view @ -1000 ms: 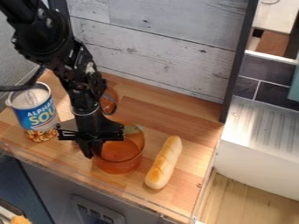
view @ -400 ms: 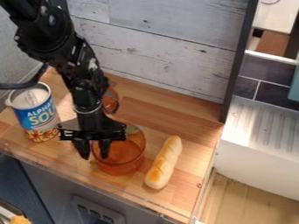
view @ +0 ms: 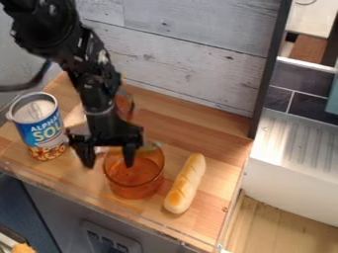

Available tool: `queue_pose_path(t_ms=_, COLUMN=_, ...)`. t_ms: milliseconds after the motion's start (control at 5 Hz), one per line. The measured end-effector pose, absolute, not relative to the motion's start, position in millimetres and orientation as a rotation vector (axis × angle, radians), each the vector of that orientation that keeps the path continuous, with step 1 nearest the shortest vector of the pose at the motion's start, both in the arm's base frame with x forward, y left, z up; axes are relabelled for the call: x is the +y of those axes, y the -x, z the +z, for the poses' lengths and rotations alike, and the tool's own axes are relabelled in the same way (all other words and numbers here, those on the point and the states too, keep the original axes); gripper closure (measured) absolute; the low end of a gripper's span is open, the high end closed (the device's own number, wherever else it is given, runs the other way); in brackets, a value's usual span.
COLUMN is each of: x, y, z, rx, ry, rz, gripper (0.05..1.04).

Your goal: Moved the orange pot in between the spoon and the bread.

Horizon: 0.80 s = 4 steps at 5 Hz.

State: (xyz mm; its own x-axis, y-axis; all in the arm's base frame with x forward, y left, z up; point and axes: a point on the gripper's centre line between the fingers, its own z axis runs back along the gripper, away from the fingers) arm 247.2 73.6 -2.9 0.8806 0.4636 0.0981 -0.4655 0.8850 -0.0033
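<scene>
The pincer (view: 109,160) could pass over the surface (view: 182,129) right of centre, between the bread (view: 186,183) and the plank wall (view: 182,52). At lower centre, the orange pot (view: 135,182) stands in the way; the can (view: 39,129) bars the left.

The surface (view: 182,126) is lit brightly, and its wood is washed pale in patches near the left corner. The direction from which the light comes cannot be told. Strong glare is thrown back by the ribbed white panel (view: 294,143) beyond the surface's right edge. Thin bright lines are drawn by light along the right and front edges. Small glints are caught on the rim and wall of the orange pot (view: 135,182), and a soft sheen is shown on the bread (view: 187,183). The arm (view: 92,81) and hand (view: 109,160) are rendered nearly black, with a few highlights picked out on the arm. Below the front edge, the grey front (view: 59,207) is left much dimmer.
</scene>
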Motion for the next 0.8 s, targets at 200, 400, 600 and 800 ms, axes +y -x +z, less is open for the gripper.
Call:
queue_pose_path(t_ms=200, x=72.9, y=-253.2, z=28.5, rx=-0.182, ry=-0.043, rz=0.487, gripper=0.075)
queue_pose_path(t_ms=400, x=69.9, y=-253.5, z=56.5, rx=-0.245, ry=-0.049, rz=0.488, gripper=0.081)
queue_pose_path(t_ms=600, x=70.0, y=-253.4, z=57.2, rx=-0.247, ry=-0.050, rz=0.487, gripper=0.083)
queue_pose_path(t_ms=800, x=70.1, y=-253.5, z=57.6, rx=-0.248, ry=-0.050, rz=0.487, gripper=0.083)
